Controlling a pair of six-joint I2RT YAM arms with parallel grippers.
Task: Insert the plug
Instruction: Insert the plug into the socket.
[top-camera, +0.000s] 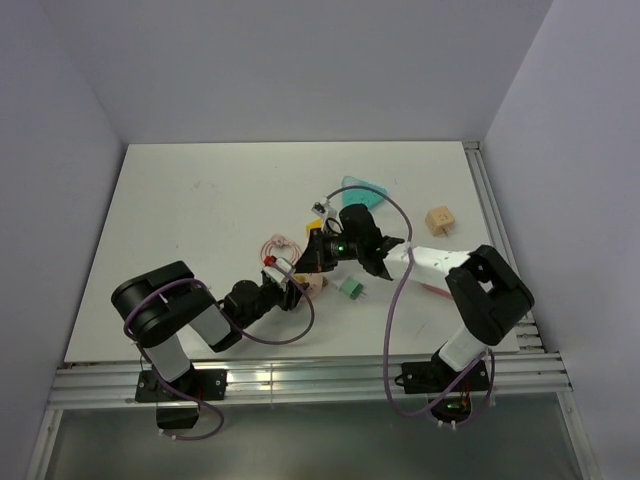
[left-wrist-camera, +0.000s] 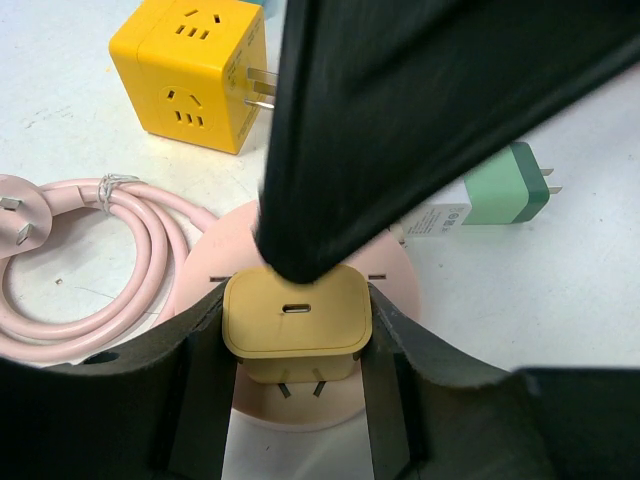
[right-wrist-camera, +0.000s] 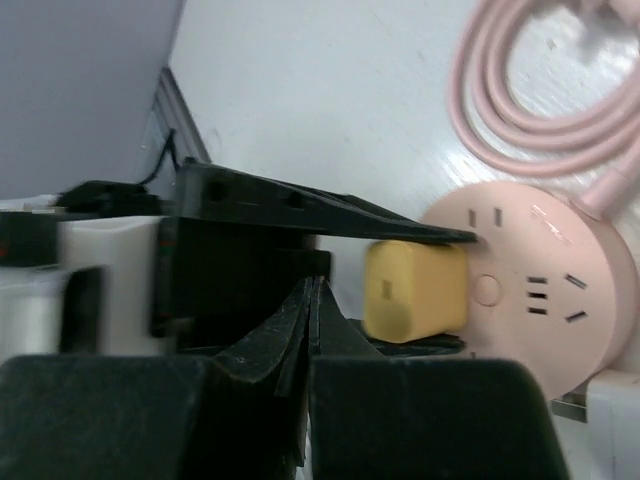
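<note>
The plug (left-wrist-camera: 505, 190), a mint-green block, lies flat on the white counter (top-camera: 200, 220) just beyond the rim of the round pink socket disc (right-wrist-camera: 545, 250). It is off to the disc's right in the overhead view, and its short prongs point away from the disc. No hand touches it. Over the disc itself, the left hand (left-wrist-camera: 297, 330) is clamped on a different piece, a tan-yellow charger block (left-wrist-camera: 297, 315). One black finger (left-wrist-camera: 195, 380) is pressed to each side of the block. The block's slotted face is turned toward the left wrist camera and its metal prongs point down at the disc's top. They seem to meet the surface, though whether they sit in any slot cannot be told. The right hand (right-wrist-camera: 310, 320) has its fingers pressed together with nothing between them. It reaches in over the disc from the far side, and in the left wrist view its dark tip hovers above the charger block. A coiled pink cable (left-wrist-camera: 125, 200) lies on the counter beside the disc, on the side away from the plug. A yellow socket cube (left-wrist-camera: 190, 75) stands beyond the disc, well apart from it, with two prongs sticking out of one face.
</note>
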